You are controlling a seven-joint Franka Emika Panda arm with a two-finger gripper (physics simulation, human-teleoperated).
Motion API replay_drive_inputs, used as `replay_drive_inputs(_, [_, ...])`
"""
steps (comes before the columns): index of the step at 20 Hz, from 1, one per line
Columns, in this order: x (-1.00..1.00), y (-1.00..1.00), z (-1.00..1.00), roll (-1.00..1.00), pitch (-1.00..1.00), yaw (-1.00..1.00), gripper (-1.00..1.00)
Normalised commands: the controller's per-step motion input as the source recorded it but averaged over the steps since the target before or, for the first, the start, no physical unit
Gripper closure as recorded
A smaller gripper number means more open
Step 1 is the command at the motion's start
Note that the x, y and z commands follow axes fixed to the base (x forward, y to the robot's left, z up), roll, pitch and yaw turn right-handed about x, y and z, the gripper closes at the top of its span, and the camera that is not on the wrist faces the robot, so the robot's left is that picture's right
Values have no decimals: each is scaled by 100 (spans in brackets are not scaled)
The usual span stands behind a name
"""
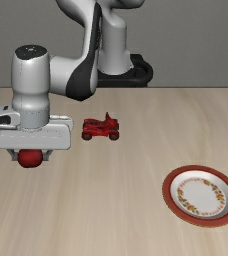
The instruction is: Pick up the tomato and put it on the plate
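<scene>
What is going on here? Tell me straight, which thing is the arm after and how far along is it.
The Franka arm has its gripper directly at the red tomato, near the exterior view's left side of the wooden table. The tomato is not yet on the plate, which sits well apart toward the view's lower right. A small red toy vehicle stands just to the view's right of the gripper, apart from it.

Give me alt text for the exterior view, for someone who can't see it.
A white robot arm's gripper is down over a red tomato at the left of a wooden table. A red toy car stands nearby, and a plate lies at the lower right.
</scene>
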Motion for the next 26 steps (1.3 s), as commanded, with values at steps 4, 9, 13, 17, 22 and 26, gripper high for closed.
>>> replay_drive_inputs(4, [0,100,0,0,0,0,100])
replay_drive_inputs(9, [0,100,0,0,0,0,100])
replay_drive_inputs(13, [0,100,0,0,0,0,100])
replay_drive_inputs(17, [0,100,0,0,0,0,100])
replay_drive_inputs(22, [0,100,0,0,0,0,100])
replay_drive_inputs(26, [0,100,0,0,0,0,100])
